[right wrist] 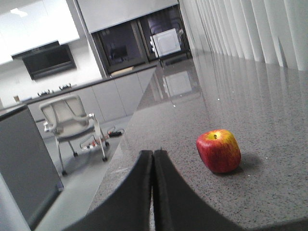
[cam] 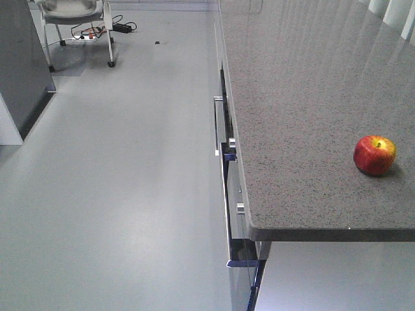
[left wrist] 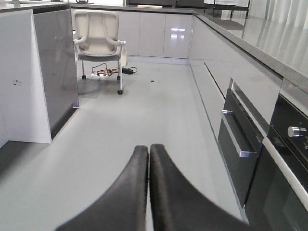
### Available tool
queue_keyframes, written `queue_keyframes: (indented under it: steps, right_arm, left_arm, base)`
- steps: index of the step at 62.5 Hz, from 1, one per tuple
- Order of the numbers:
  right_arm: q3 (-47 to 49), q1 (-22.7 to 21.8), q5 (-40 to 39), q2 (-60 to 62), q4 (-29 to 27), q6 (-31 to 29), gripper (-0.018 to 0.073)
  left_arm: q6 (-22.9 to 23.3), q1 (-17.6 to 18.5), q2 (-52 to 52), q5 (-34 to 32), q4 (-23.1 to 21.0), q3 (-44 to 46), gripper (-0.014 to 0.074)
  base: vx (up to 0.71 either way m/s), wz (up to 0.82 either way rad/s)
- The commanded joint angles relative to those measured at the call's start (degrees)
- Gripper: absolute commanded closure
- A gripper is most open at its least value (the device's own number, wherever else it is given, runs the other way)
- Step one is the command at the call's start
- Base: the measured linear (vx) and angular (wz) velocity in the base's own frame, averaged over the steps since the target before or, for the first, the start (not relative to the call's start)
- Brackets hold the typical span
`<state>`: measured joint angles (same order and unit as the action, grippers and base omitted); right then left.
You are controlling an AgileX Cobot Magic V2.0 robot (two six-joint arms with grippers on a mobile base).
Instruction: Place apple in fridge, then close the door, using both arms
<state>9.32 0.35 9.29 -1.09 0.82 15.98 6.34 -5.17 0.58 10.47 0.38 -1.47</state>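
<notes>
spotting apple [right wrist: 219,150] just ahead & to the rt of right gripper [right wrist: 153,153], loose on countertop [right wrist: 269,96], untouched. pressed together, pinching nothing, so prob must spread before reaching in. left gripper [left wrist: 148,148] pressed together too, empty, pointed along floor [left wrist: 144,110], well off the counter, prob kept free for closing up later.

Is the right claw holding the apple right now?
No, the right claw is shut empty, with the apple resting apart on the countertop.
</notes>
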Motion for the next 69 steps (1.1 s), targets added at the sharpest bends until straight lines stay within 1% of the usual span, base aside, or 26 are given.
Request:
queue_keyframes:
  steps: [1,5,14,20,25,26,27,31,36,40,42,45,50,58,61,69]
  right_arm:
    - [8.8,-0.2,4.8,-5.5,1.1,-2.3,0.0566]
    - [14.0,-0.2,7.9,-9.9,2.0,-4.6,0.0564]
    - [24.0,-0.2,10.5,-19.8,2.2,-10.1,0.0549]
    - [29.2,-0.2,10.5,-26.9,2.4,-13.2,0.0500]
    - [32.3,-0.2,10.6,-32.1,2.9,-13.3,0.0431]
    - [33.3,-0.2,10.9,-33.5,3.2,-13.3,0.0395]
    - [33.6,-0.2,11.0,-34.4,3.2,-13.3,0.0386]
    - [36.5,-0.3,12.3,-38.8,3.2,-13.2,0.0268]
    - [39.5,-0.3,12.7,-43.4,3.7,-13.3,0.0089]
    - [40.9,-0.3,11.4,-46.1,5.9,-13.3,-0.0049]
    - [41.2,-0.3,11.0,-47.1,6.7,-13.3,-0.0107]
    - [41.1,-0.3,10.8,-47.9,7.2,-12.8,-0.0169]
    - [41.1,-0.3,11.2,-48.8,6.3,-12.7,-0.0167]
    - [41.8,-0.3,11.3,-49.1,7.1,-12.9,-0.0153]
    - [43.5,-0.3,13.6,-49.4,7.2,-12.9,-0.0144]
    - [51.5,-0.3,23.9,-52.2,7.6,-12.8,-0.0125]
  left_arm:
    - [0.5,0.1,0.9,-4.1,-0.4,-1.6,0.0603]
    - [0.5,0.1,0.9,-4.1,-0.4,-1.6,0.0603]
    - [0.5,0.1,0.9,-4.1,-0.4,-1.6,0.0603]
    - [0.5,0.1,0.9,-4.1,-0.4,-1.6,0.0603]
    - [0.5,0.1,0.9,-4.1,-0.4,-1.6,0.0603]
    - [0.5,0.1,0.9,-4.1,-0.4,-1.6,0.0603]
    - [0.5,0.1,0.9,-4.1,-0.4,-1.6,0.0603]
    - [0.5,0.1,0.9,-4.1,-0.4,-1.6,0.0603]
    - [0.5,0.1,0.9,-4.1,-0.4,-1.6,0.0603]
    - [0.5,0.1,0.9,-4.1,-0.4,-1.6,0.0603]
    - [0.5,0.1,0.9,-4.1,-0.4,-1.6,0.0603]
    - [0.5,0.1,0.9,-4.1,-0.4,-1.6,0.0603]
    - [0.5,0.1,0.9,-4.1,-0.4,-1.6,0.0603]
    - [0.5,0.1,0.9,-4.1,-0.4,-1.6,0.0603]
    - [0.5,0.1,0.9,-4.1,-0.4,-1.6,0.0603]
    - [0.5,0.1,0.9,-4.1,-0.4,-1.6,0.0603]
  base:
    - [0.00,0.00]
    - [0.00,0.00]
    - [0.00,0.00]
    - [0.00,0.00]
    - [0.00,0.00]
    - [0.00,0.00]
    - [0.00,0.00]
    - [0.00,0.00]
    - [0.00,0.00]
    - [0.00,0.00]
    - [0.00,0.00]
    - [0.00,0.00]
    - [0.00,0.00]
    - [0.00,0.00]
    - [0.00,0.00]
    - [0.00,0.00]
